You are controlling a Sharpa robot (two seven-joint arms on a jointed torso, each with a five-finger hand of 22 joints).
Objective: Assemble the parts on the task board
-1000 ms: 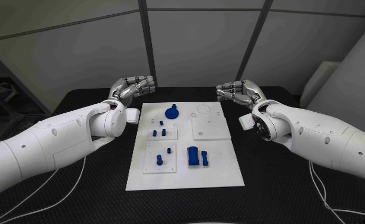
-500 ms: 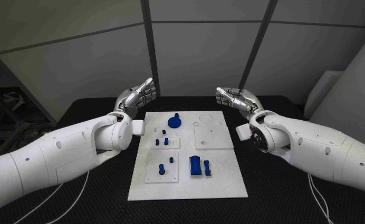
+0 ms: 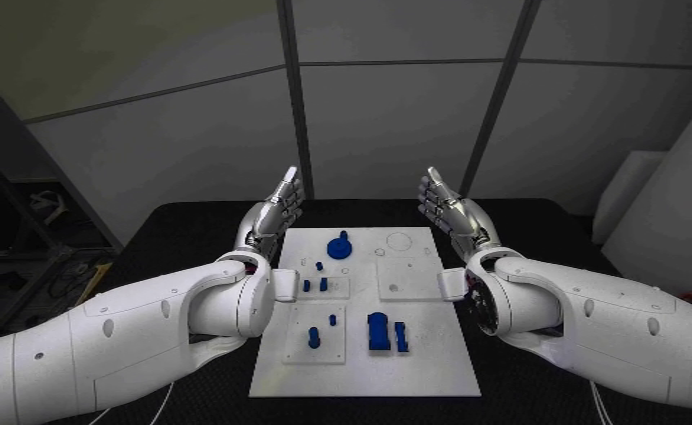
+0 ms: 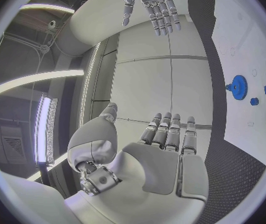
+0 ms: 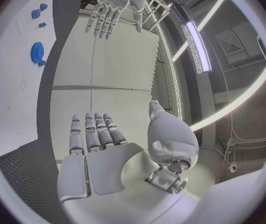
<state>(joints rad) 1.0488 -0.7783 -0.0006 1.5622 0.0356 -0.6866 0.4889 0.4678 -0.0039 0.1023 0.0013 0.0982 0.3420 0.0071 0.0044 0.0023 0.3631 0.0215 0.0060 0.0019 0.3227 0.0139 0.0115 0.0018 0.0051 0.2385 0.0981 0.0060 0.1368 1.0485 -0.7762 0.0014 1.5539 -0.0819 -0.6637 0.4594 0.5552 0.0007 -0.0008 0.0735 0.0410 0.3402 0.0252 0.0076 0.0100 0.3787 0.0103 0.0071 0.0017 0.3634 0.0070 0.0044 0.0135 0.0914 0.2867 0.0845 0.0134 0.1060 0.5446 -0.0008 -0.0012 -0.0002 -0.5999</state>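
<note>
The white task board (image 3: 433,365) lies in the middle of the black table. A blue gear (image 3: 340,246) stands near its far edge, also in the left wrist view (image 4: 237,87) and right wrist view (image 5: 37,51). Small blue pegs (image 3: 315,285) stand left of centre, one peg (image 3: 315,338) nearer me, and a larger blue block (image 3: 379,331) beside it. My left hand (image 3: 274,208) is raised flat at the board's far left corner, fingers straight, holding nothing. My right hand (image 3: 446,204) mirrors it at the far right corner, also holding nothing.
Three raised white plates sit on the board, one at the right (image 3: 408,280), one at the near left (image 3: 315,348) and a smaller one just beyond that. A round recess (image 3: 400,241) lies beside the gear. Grey wall panels stand behind the table. Black tabletop (image 3: 188,235) flanks the board.
Both hands have uncurled from loosely bent fingers to flat, straight palms and lifted upright at the board's far corners. The camera has tilted, shifting the whole picture.
</note>
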